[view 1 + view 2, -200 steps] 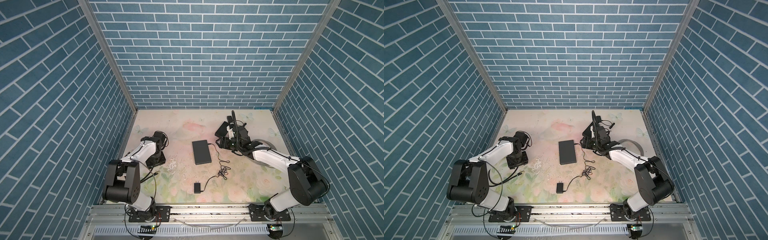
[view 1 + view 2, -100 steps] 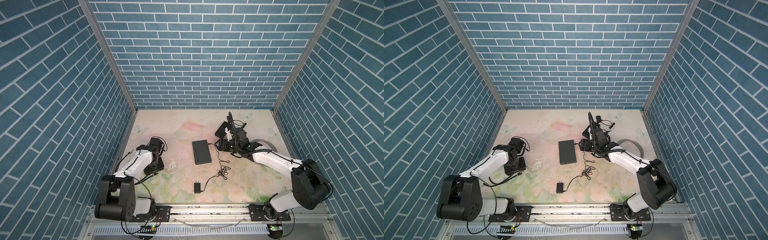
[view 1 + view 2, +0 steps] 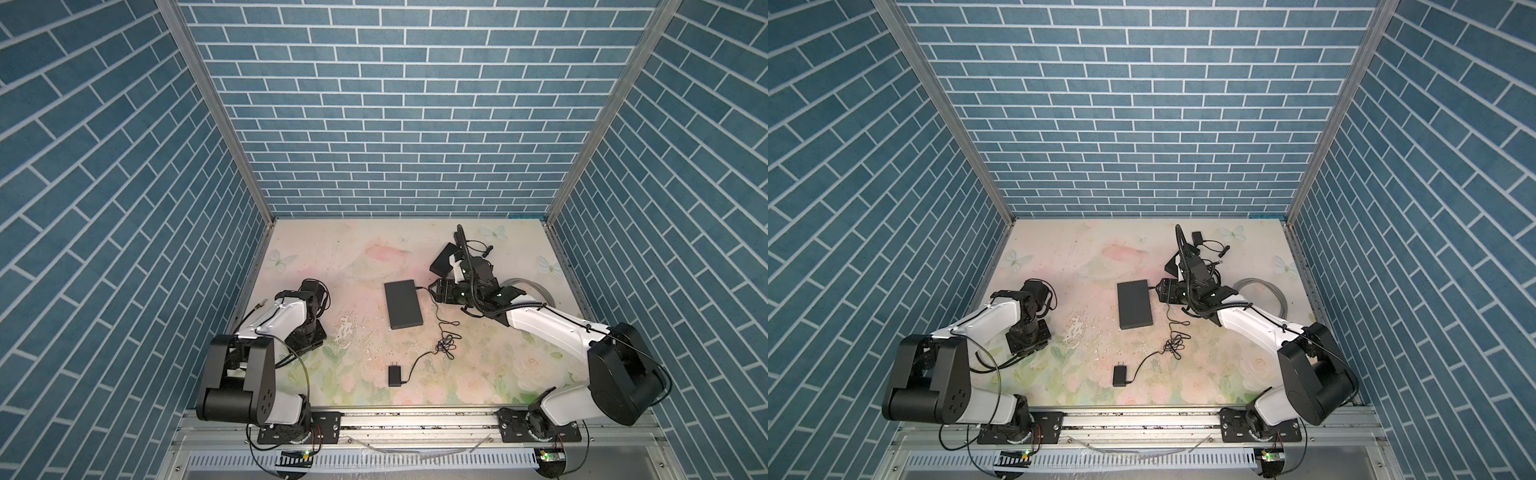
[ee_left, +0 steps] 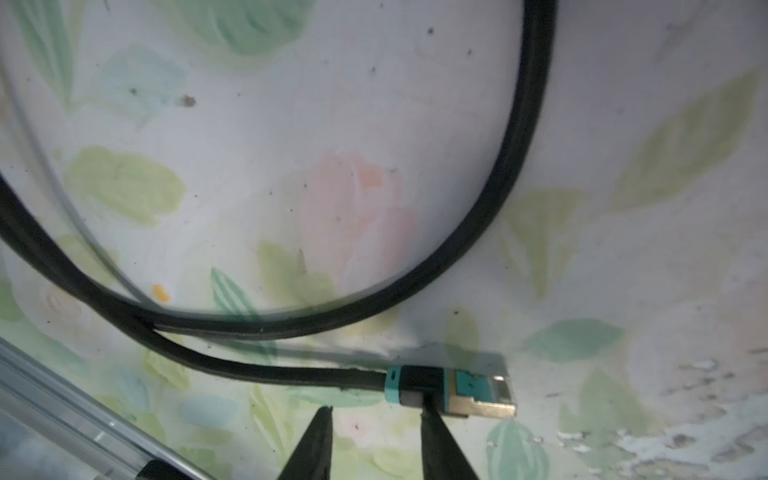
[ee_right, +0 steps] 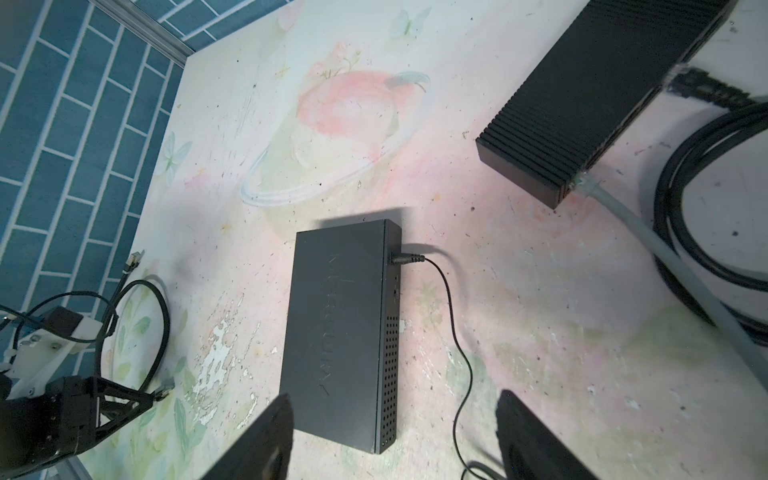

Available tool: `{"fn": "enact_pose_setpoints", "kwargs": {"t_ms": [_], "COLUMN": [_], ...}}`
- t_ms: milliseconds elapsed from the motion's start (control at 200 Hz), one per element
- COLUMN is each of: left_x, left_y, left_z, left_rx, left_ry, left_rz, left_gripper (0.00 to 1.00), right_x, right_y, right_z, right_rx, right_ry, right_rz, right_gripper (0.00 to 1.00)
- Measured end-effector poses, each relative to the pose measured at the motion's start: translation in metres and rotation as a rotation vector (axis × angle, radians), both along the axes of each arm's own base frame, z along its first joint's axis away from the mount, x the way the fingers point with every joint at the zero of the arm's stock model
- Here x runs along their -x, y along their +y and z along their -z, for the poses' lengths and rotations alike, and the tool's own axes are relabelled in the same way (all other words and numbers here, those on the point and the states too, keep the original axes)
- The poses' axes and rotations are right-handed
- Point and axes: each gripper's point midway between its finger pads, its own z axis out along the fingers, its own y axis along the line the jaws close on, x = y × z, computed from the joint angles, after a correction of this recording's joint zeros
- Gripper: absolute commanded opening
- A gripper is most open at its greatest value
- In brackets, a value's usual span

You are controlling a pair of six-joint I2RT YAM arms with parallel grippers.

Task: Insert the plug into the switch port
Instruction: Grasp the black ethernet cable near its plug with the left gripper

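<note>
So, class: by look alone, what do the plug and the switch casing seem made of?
The plug: tip looks like gold-toned metal, shiny with a glint; collar looks like teal plastic. The switch: matte black, metal or plastic, unclear; perforated side.

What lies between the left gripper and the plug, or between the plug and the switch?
Nothing visible. The left gripper is at the plug, one fingertip overlapping its boot. Only bare table separates the plug from the switch; the ports themselves are not in view.
</note>
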Motion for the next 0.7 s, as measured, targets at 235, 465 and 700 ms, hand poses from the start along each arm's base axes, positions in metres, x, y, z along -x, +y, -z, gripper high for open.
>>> {"fn": "enact_pose_setpoints", "kwargs": {"t_ms": [235, 465, 700], "left_x": [-0.003, 0.001, -0.003], "left_y": [0.015, 0.026, 0.026], "left_z": [-0.013, -0.004, 0.013], "left_rx": [0.007, 0.021, 0.019], "left_ry": [-0.103, -0.171, -0.151], "left_rz": [-0.168, -0.403, -0.535], "left_gripper": [0.55, 0.57, 0.44], "right_x": [0.000, -0.001, -0.001], "right_y": [0.000, 0.003, 0.005], "right_z": [-0.001, 0.001, 0.005], "right_rx": [0.006, 0.006, 0.003], "right_ry": [-0.011, -0.014, -0.006], "right_rz": [-0.010, -0.024, -0.033], "right_gripper": [0.77, 0.76, 0.76]}}
